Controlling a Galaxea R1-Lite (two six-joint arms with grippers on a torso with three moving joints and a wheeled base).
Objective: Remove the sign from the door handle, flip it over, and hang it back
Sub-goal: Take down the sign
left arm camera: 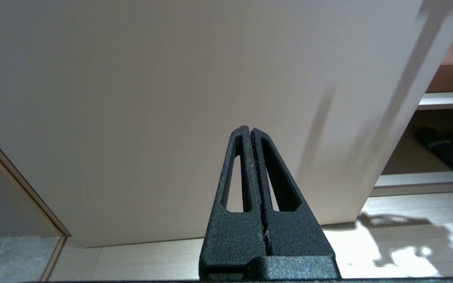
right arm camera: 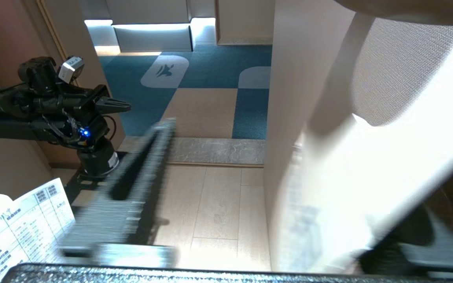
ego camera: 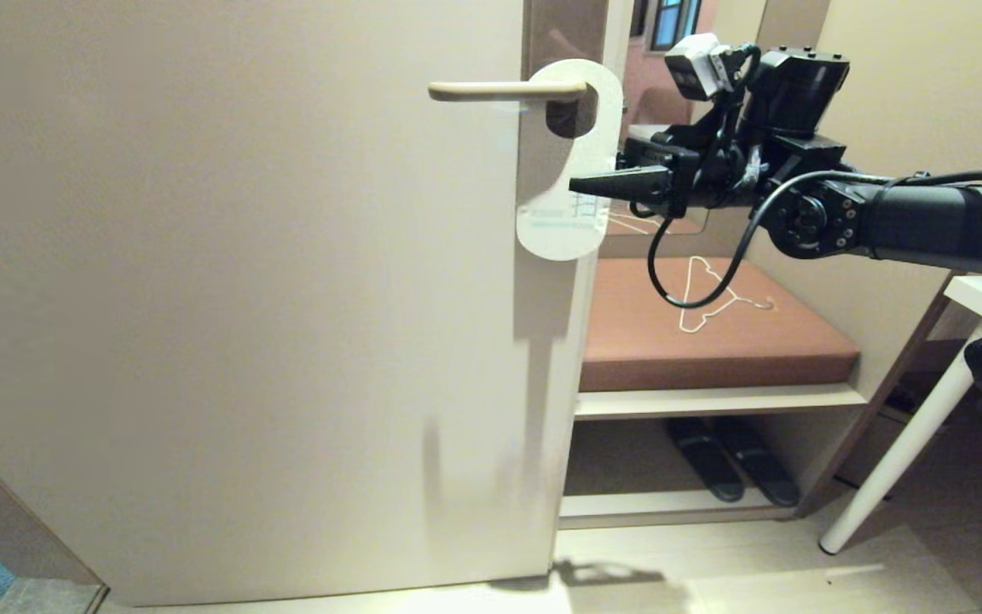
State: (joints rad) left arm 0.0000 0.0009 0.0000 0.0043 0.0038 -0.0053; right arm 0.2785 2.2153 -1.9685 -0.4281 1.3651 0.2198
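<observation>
The sign (ego camera: 576,158) hangs by its oval hole on the cream door handle (ego camera: 499,90), white face toward me, tilted slightly. My right gripper (ego camera: 580,189) reaches in level from the right at the sign's lower half. It is open, with one finger (ego camera: 619,184) in front of the card. In the right wrist view the sign (right arm camera: 387,165) is a bright band between a blurred finger (right arm camera: 144,165) and a second finger behind the card. My left gripper (left arm camera: 250,131) is shut and empty, low down, pointing at the bottom part of the door.
The beige door (ego camera: 244,298) stands ajar, its edge beside the sign. Behind it is a bench with a brown cushion (ego camera: 781,350), a thin white wire hanger (ego camera: 704,298) on it and dark slippers (ego camera: 730,465) beneath. A white table leg (ego camera: 909,443) slants at the right.
</observation>
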